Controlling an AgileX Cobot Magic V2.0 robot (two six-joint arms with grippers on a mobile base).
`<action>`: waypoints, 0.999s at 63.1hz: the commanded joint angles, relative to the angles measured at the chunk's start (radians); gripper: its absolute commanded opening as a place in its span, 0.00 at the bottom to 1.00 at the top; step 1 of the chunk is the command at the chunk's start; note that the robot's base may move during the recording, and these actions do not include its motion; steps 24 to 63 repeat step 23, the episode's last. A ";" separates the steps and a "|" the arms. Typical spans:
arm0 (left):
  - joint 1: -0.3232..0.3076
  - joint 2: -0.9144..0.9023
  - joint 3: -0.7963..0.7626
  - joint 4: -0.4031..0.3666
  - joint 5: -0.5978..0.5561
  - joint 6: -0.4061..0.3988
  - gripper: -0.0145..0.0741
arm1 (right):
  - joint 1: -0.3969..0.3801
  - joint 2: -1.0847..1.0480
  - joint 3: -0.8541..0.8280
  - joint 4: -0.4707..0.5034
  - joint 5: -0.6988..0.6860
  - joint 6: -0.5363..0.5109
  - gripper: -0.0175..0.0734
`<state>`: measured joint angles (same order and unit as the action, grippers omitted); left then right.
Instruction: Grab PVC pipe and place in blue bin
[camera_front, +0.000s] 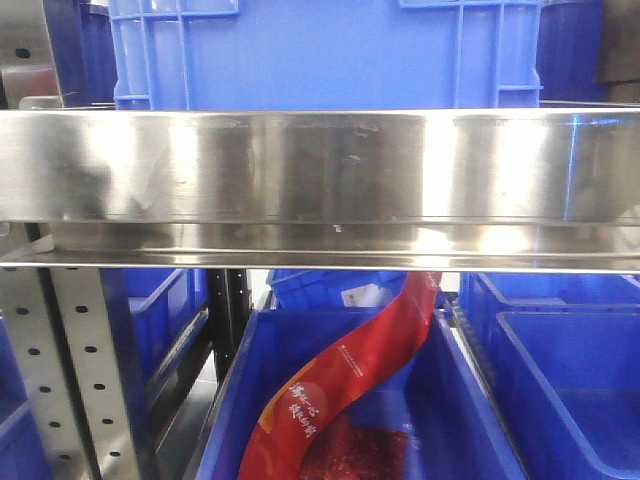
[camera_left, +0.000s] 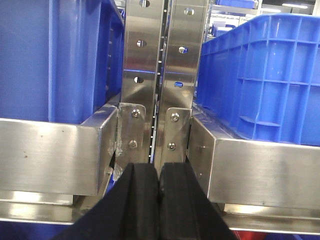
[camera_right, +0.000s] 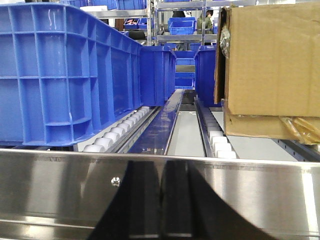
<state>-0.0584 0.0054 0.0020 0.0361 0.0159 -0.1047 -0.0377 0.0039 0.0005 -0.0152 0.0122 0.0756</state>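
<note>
No PVC pipe shows in any view. My left gripper (camera_left: 160, 167) is shut and empty, its black fingers (camera_left: 142, 200) pressed together and pointing at the two steel uprights (camera_left: 157, 75) of the rack. My right gripper (camera_right: 161, 166) is shut and empty, close in front of a steel shelf rail (camera_right: 60, 185). Neither gripper shows in the front view. A blue bin (camera_front: 450, 400) below the shelf in the front view holds a red bag (camera_front: 350, 375). Other blue bins stand on the shelves.
A wide steel shelf rail (camera_front: 320, 180) crosses the front view, with a blue crate (camera_front: 320, 50) above it. Blue crates (camera_left: 55, 60) (camera_left: 270, 80) flank the uprights. The right wrist view shows a blue crate (camera_right: 65, 75), roller tracks (camera_right: 120, 132) and a cardboard box (camera_right: 270, 65).
</note>
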 joint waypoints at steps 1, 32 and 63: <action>0.005 -0.005 -0.002 -0.006 -0.016 0.004 0.04 | -0.005 -0.004 0.000 -0.001 -0.022 -0.003 0.01; 0.005 -0.005 -0.002 -0.006 -0.016 0.004 0.04 | -0.005 -0.004 0.000 -0.001 -0.022 -0.003 0.01; 0.005 -0.005 -0.002 -0.006 -0.016 0.004 0.04 | -0.005 -0.004 0.000 -0.001 -0.022 -0.003 0.01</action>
